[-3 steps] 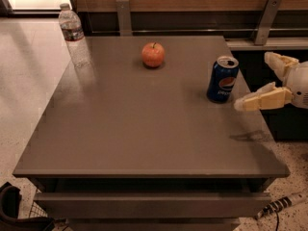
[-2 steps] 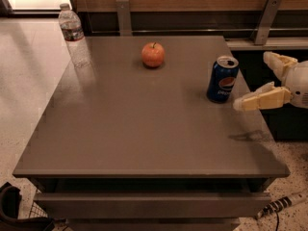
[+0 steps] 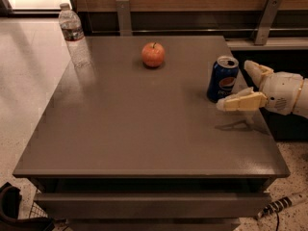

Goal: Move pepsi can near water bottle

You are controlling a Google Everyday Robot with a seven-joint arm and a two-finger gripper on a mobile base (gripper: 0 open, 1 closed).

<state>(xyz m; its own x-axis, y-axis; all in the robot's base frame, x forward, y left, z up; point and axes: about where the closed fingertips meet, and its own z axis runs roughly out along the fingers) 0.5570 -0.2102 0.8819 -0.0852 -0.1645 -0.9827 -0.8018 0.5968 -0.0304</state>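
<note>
Two things matter to me here: the pepsi can (image 3: 222,78) and the water bottle (image 3: 72,35). If I read the bench (image 3: 144,129) like a clock, with 12 at the far edge, the can stands at about 3 o'clock, near the right edge. The bottle stands far off at the 10 o'clock corner. A red apple (image 3: 153,55) sits near 12 o'clock, between them.

The gripper (image 3: 233,84) comes in from 3 o'clock, right at the can. Its fingers (image 3: 243,101) are spread wide and hold nothing yet. One is behind the can and one in front.

I think the job now is to grab the can. I would slide in until the can sits deep between the fingers, then squeeze gently around its middle so it does not tip. After that I would lift and go toward 10 o'clock, passing in front of the apple.

Compared with a moment ago, the gripper has crept a little closer to the can. The can, apple and bottle have not moved.
</note>
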